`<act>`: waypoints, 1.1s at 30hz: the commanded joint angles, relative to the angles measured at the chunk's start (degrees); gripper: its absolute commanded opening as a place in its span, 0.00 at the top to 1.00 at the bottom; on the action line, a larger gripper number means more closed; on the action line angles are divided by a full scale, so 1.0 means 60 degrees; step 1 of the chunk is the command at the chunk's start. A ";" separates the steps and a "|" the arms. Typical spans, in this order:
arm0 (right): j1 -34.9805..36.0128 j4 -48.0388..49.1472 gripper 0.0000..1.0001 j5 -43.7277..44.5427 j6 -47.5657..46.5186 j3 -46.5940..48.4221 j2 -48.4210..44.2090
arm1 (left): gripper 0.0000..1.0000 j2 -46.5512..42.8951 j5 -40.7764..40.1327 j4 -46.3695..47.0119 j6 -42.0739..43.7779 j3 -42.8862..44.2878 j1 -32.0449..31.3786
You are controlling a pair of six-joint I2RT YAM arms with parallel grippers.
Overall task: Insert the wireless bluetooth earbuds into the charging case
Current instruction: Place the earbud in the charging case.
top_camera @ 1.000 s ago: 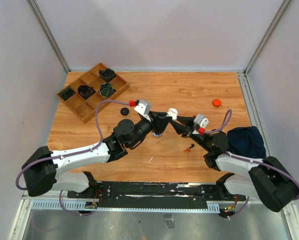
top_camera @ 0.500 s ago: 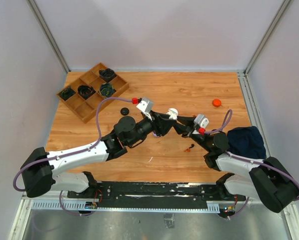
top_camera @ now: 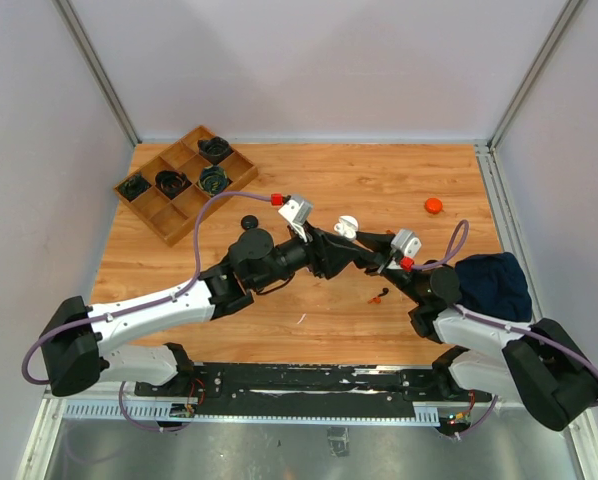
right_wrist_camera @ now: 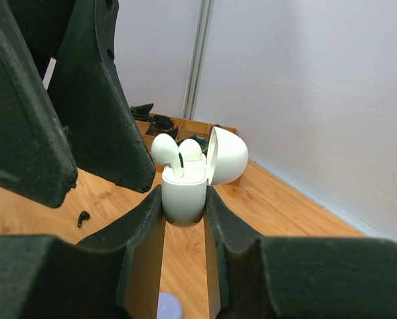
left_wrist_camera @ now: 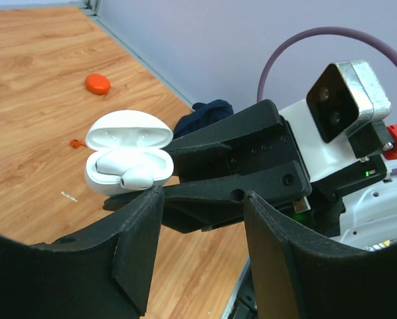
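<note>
My right gripper is shut on a white charging case and holds it upright above the table with its lid swung open. Two white earbuds sit in the case. One earbud stands up at a slant and the other is beside it. In the left wrist view the case shows an earbud lying across its mouth. My left gripper is open and holds nothing. Its fingers stand just left of the case. From above, the case is between both grippers.
A black earbud and a red-orange one lie on the table under the arms. A small orange case sits at the back right and a black round case left of centre. A wooden tray of coiled cables is back left. A dark blue cloth lies at the right.
The left gripper's jaws have spread apart and the left arm has shifted slightly to the right. The right gripper and the case have stayed put.
</note>
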 commanded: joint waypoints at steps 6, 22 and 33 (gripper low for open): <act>0.0000 0.0505 0.99 0.0019 -0.0048 -0.0047 -0.0222 | 0.41 -0.0014 -0.0055 -0.0558 -0.0096 0.0767 -0.0083; -0.0015 0.0308 0.99 0.0161 -0.0056 0.0003 -0.0303 | 0.36 -0.0475 -0.0911 -0.2960 0.0297 0.1713 -0.0024; -0.0002 0.0314 0.99 0.0104 0.0007 0.0021 -0.0276 | 0.36 -0.0104 -0.0342 -0.3002 0.0231 0.2089 0.0288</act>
